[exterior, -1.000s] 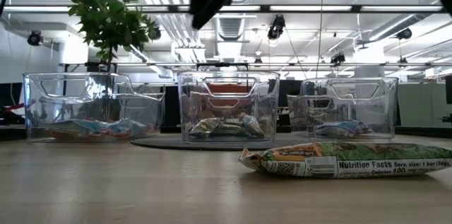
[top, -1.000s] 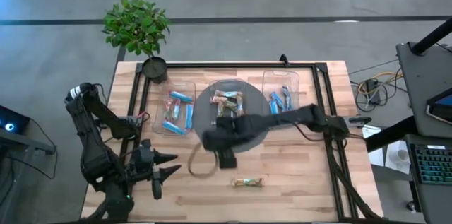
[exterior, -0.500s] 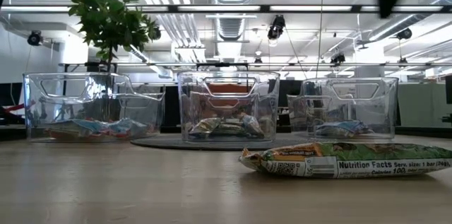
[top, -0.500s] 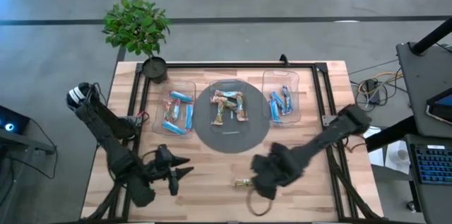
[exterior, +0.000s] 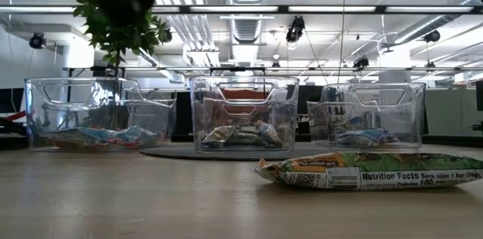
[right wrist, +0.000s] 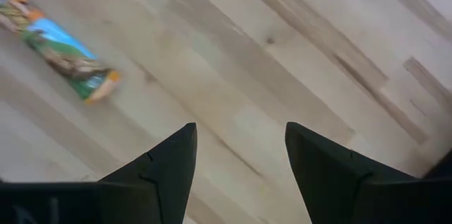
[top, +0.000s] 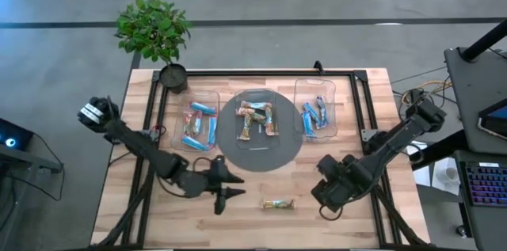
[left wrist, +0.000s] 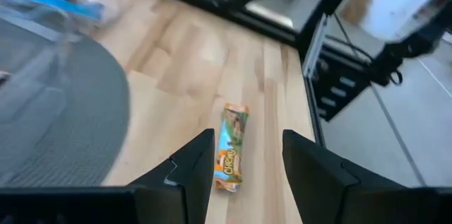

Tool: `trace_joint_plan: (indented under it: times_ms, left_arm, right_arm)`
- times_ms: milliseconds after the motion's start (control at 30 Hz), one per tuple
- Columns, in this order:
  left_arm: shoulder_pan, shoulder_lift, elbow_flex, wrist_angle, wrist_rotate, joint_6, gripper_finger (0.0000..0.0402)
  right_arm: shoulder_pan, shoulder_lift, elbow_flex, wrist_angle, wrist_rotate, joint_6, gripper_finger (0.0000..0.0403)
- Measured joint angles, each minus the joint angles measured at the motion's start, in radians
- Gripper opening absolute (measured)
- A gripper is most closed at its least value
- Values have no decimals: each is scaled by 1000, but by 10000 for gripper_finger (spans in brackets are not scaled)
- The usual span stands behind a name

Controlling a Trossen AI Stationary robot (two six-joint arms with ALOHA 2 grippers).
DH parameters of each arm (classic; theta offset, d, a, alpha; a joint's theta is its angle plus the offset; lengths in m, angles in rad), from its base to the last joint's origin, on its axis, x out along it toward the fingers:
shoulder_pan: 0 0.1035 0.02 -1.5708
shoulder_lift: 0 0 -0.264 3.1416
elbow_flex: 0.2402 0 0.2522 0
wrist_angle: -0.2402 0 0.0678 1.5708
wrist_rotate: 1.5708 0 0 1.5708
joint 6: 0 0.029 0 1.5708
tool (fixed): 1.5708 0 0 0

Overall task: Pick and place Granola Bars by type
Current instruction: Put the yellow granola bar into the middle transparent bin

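One multicoloured green, orange and tan granola bar lies flat on the wood near the table's near edge, also seen in the low view. My left gripper is open and hovers to the left of it, pointing at it. In the left wrist view the bar shows just ahead of the open left gripper. My right gripper is open, to the right of the bar and above the table. Its wrist view shows the open gripper over bare wood, with the bar off to one side.
Three clear bins stand in a row at the far half. The left bin and right bin hold blue bars. The centre bin, with multicoloured bars, stands on a round grey mat. A potted plant sits at the far left corner.
My left gripper has swung from the near left part of the table to the right, toward the lone bar. My right gripper has come from above the grey mat down to the near edge beside the bar, then drawn off to the right. The bar has not moved.
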Motion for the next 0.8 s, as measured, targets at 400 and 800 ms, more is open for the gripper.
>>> trace_joint_plan:
  times_ms: [400, 800]
  left_arm:
    - [81, 372, 328, -126, 231, 303, 149]
    - [90, 671, 715, -489, 234, 365, 149]
  right_arm:
    - [-1, -132, -189, 123, -2, -34, 206]
    - [0, -233, -264, 157, 79, -144, 206]
